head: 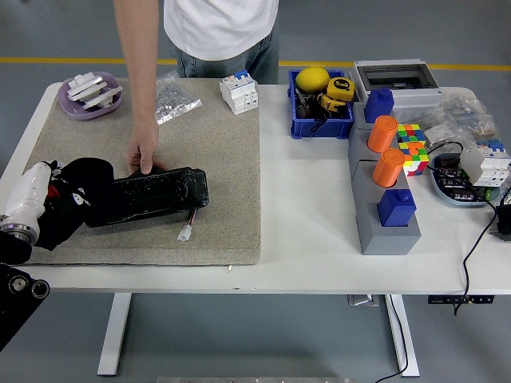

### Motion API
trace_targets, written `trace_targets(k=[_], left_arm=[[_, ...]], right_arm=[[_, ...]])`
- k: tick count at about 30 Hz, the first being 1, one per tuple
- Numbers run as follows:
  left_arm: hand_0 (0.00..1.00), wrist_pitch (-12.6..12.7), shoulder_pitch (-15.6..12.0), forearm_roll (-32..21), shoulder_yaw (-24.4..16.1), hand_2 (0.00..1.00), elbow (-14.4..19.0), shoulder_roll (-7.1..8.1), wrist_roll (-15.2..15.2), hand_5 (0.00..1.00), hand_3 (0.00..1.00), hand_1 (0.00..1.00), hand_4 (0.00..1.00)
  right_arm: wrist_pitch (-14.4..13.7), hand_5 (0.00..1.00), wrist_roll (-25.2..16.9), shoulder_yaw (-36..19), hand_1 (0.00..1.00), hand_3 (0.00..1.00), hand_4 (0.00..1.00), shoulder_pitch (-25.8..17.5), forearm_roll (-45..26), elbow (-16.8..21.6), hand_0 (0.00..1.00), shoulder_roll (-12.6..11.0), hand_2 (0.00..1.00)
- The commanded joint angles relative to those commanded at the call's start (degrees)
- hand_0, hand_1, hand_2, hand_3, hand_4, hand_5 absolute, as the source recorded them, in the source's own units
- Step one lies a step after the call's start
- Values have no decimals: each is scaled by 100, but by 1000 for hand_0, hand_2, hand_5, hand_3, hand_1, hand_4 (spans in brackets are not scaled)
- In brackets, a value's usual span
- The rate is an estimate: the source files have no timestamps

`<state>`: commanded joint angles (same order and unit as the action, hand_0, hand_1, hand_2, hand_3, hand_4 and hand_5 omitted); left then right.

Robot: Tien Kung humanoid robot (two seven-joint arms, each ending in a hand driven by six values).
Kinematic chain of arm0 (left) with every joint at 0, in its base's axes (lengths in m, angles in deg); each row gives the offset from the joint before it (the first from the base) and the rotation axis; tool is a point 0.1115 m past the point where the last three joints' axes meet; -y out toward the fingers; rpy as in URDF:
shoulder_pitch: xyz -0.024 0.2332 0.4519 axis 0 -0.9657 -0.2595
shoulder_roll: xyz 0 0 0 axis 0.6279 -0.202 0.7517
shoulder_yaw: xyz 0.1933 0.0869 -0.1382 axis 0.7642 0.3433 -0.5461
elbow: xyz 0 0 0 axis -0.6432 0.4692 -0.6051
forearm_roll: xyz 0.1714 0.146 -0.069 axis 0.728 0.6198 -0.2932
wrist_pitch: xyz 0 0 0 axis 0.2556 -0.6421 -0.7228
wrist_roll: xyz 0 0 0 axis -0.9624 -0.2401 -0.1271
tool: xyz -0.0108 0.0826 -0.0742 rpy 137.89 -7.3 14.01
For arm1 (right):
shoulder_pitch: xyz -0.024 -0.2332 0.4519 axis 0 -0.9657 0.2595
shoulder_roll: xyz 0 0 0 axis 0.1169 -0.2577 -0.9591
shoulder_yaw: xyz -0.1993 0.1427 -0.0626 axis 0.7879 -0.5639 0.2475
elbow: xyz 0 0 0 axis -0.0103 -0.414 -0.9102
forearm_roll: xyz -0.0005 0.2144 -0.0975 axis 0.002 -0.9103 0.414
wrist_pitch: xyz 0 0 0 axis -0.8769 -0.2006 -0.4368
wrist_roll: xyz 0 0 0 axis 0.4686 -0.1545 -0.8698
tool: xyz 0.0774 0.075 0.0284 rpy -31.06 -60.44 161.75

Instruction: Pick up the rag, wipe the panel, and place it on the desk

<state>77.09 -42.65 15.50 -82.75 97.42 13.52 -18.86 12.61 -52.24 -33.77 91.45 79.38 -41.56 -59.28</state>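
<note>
A black panel (160, 194) lies on the tan mat (215, 144), with a short wire and white plug (186, 232) at its near side. The black rag (81, 190) is bunched over the panel's left end and hangs off toward the table's left edge. My left hand (49, 191), on a white forearm, comes in from the left and is shut on the rag, which hides most of its fingers. A person stands at the far side, and their hand (144, 156) presses on the panel's far edge. No right arm shows.
At the mat's back are a purple dish (89, 96), a plastic bag (174, 98) and a white breaker (239, 92). To the right stand a blue bin (321, 120), a grey block with orange cylinders (387, 171), a puzzle cube (411, 148) and cables.
</note>
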Motion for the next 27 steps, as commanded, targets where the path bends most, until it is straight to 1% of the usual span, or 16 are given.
trace_targets(k=[5, 10, 12, 14, 16, 22, 23, 27], left_arm=[[201, 23, 76, -46, 149, 482, 63, -51, 7, 2, 447, 151, 145], [202, 41, 262, -119, 419, 481, 117, -174, 12, 2, 447, 151, 146], [202, 43, 389, -153, 595, 481, 123, -238, 2, 2, 447, 151, 146], [202, 36, 483, -192, 735, 481, 107, -272, -5, 2, 447, 151, 146], [202, 9, 622, -244, 967, 480, 42, -324, -26, 2, 446, 151, 147], [202, -27, 878, -366, 1499, 480, -75, -460, -50, 2, 445, 152, 147], [202, -46, 931, -381, 1622, 480, -81, -506, -64, 2, 445, 152, 147], [202, -72, 1079, -431, 1901, 480, -71, -635, -93, 2, 445, 152, 147]], right_arm=[[-2, 600, -1, -5, 266, 631, 998, 8, 11, 0, 714, 9, 630], [-1, 599, -4, 14, 266, 632, 998, 18, -2, 0, 714, 10, 630], [-3, 599, 2, -2, 266, 632, 998, 24, 13, 0, 714, 10, 630], [-3, 599, -2, -2, 266, 632, 998, 26, 11, 0, 714, 9, 630], [-4, 601, -1, 6, 266, 632, 998, 36, 13, 0, 714, 6, 630], [-3, 602, -2, 17, 266, 633, 998, 43, 11, 0, 714, 4, 630], [-2, 602, -1, 28, 266, 633, 998, 44, 6, 0, 714, 3, 630], [0, 602, 0, 49, 266, 633, 998, 46, -4, 0, 714, -2, 630]])
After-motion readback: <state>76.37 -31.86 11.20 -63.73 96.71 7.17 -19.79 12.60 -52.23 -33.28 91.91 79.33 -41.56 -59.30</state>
